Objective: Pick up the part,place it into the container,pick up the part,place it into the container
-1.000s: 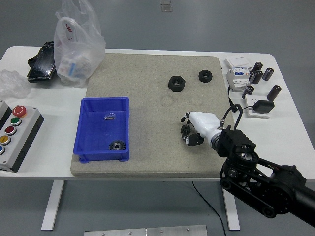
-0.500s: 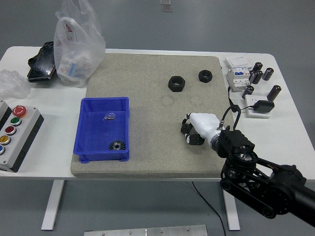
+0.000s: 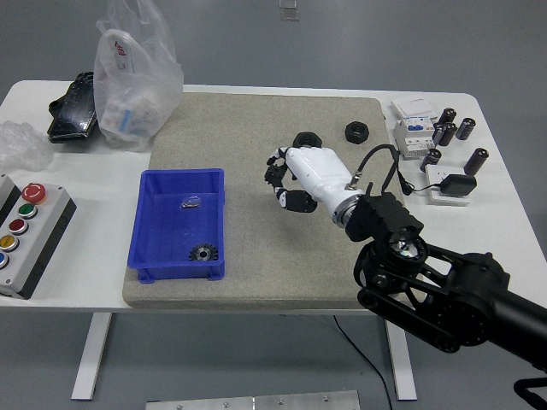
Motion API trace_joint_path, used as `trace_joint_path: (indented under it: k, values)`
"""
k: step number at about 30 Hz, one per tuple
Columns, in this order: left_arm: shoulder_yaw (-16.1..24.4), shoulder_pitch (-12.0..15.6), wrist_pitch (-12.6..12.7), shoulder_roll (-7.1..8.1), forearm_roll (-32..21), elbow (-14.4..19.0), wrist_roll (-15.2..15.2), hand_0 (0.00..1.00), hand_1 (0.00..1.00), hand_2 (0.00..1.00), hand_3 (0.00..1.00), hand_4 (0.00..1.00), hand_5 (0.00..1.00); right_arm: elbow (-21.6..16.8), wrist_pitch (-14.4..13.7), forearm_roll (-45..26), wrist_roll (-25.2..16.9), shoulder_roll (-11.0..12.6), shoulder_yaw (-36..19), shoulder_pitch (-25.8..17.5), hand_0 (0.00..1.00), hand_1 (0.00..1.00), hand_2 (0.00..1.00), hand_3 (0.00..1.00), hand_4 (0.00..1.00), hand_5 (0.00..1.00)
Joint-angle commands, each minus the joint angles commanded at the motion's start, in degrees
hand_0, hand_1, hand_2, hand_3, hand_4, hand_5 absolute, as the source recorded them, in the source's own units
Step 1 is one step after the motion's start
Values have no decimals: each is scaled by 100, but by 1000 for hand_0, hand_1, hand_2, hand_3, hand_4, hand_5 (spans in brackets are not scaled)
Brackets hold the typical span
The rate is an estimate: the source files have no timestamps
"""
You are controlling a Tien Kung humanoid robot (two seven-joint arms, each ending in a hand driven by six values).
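Note:
Two black hex nuts lie on the grey mat [image 3: 256,256]: a large nut [image 3: 305,138] and a smaller nut [image 3: 356,131] to its right. My right hand [image 3: 280,179], white with black fingers, hovers just below and left of the large nut and covers its near edge. The fingers are loosely curved and hold a small black gear. The blue container [image 3: 145,231] stands on the mat's left side. Inside it are a black gear [image 3: 203,253] at the near end and a small metal part [image 3: 190,202] farther back. My left arm is out of view.
A button box [image 3: 21,231] sits at the table's left edge. A plastic bag [image 3: 132,77] and a black object [image 3: 73,107] are at the back left. Right of the mat are a white breaker [image 3: 414,128], several dark cylinders [image 3: 449,132] and a black adapter [image 3: 457,184].
My right hand has travelled up and to the left, from the mat's lower right to just beside the large nut. It has lifted a small black gear off the mat. Nothing else on the table has moved.

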State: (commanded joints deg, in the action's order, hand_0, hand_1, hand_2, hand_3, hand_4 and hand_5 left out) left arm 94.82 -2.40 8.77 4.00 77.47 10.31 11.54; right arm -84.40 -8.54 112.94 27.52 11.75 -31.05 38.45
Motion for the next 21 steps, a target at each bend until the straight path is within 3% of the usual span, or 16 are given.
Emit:
trace_joint_path:
  k: [4, 7, 13, 18, 21]
  values:
    - [-4, -17, 1, 20, -1, 0, 11, 743, 691, 694, 722, 740, 465, -72, -51, -178, -323, -256, 455, 516, 399, 499, 313, 323, 110, 2]
    - [-8, -20, 6, 27, -8, 0, 25, 743, 691, 694, 722, 741, 468, -59, 73, -59, -400, -402, 778, 871, 412, 500, 314, 325, 110, 2]
    - [-14, -29, 12, 30, -17, 0, 43, 743, 690, 694, 722, 742, 473, 95, 624, 263, -399, -569, 1281, 1353, 454, 505, 318, 331, 122, 2]
    - [-19, -26, 14, 29, -20, 0, 46, 743, 691, 694, 723, 743, 474, 19, 1212, 141, -113, -555, 1512, 1420, 452, 527, 337, 359, 158, 2]
    - [-19, -19, 15, 28, -21, 0, 49, 743, 691, 694, 723, 743, 474, -24, 1397, 80, -16, -539, 1546, 1410, 452, 527, 337, 359, 158, 2]
